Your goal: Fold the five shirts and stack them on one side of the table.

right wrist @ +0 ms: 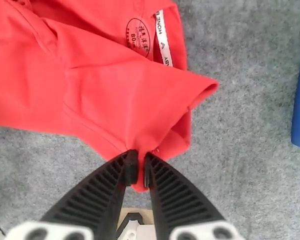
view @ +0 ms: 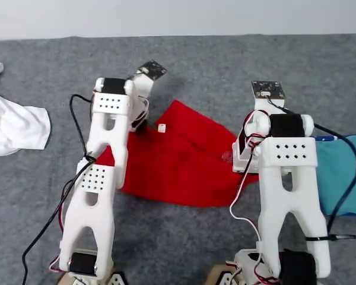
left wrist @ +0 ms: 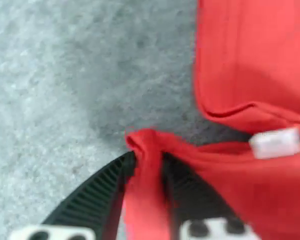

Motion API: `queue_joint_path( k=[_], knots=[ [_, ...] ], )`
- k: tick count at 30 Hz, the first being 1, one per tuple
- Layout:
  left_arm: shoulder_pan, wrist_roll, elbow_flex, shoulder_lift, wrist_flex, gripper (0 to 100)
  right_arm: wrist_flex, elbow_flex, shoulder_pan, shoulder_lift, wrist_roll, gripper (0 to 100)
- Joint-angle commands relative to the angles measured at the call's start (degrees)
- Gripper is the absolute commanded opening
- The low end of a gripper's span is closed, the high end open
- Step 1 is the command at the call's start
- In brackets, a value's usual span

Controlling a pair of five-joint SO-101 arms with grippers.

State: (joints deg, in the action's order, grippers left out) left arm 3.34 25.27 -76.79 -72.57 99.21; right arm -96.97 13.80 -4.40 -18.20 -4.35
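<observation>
The red shirt (view: pixel 178 160) lies in the middle of the grey table (view: pixel 225 65), a bit bunched up. Both arms have hold of it. I think that is so they can pull it flat and make a fold together — one pinch on each side stops the cloth from sagging.

The left gripper (left wrist: pixel 147 161) has its black fingers (left wrist: pixel 102 187) squeezed narrow on a little bunch of red cloth at the shirt's ten o'clock edge, close to the small white tag (left wrist: pixel 276 142). The right gripper (right wrist: pixel 137 167) is pinched tight on a fold at the shirt's three o'clock side, near a sleeve end.

The left arm (view: pixel 104 172) stretches up the table and bends down at the wrist, so its gripper points at the cloth. The right arm (view: pixel 285 172) is bent the same way.

A white shirt (view: pixel 15 127) sits at nine o'clock on the table, well apart, and a blue shirt (view: pixel 344 172) at three o'clock, just beside the right arm — the folding looks only just begun
</observation>
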Motion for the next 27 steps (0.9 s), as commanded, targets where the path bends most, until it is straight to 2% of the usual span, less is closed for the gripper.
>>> queue_joint_path(
  k=[1, 5, 11, 16, 22, 27],
  knots=[
    [0.4, 0.7, -0.8, 3.4, 1.1, 0, -0.9, -4.2, 0.2, -0.4, 0.7, 0.9],
    [0.3, 0.4, -5.6, 7.1, 1.2, 0, -3.4, -10.7, 0.2, -0.3, 0.7, 0.9],
    [1.4, -6.6, -12.4, 17.1, 1.2, 0, -4.9, -17.1, 0.6, -0.3, 0.7, 0.9],
    [2.1, -9.8, -12.9, 24.9, 1.2, 0, -4.9, -17.5, 0.6, -0.3, 0.8, 0.9],
    [0.6, -10.2, -12.8, 27.8, 1.2, 0, -4.2, -18.9, 0.7, -0.3, 3.4, 0.9],
    [-2.9, -10.2, -13.3, 28.3, 1.3, 0, -4.2, -29.1, 2.8, -0.2, 3.6, 0.9]
  ],
)
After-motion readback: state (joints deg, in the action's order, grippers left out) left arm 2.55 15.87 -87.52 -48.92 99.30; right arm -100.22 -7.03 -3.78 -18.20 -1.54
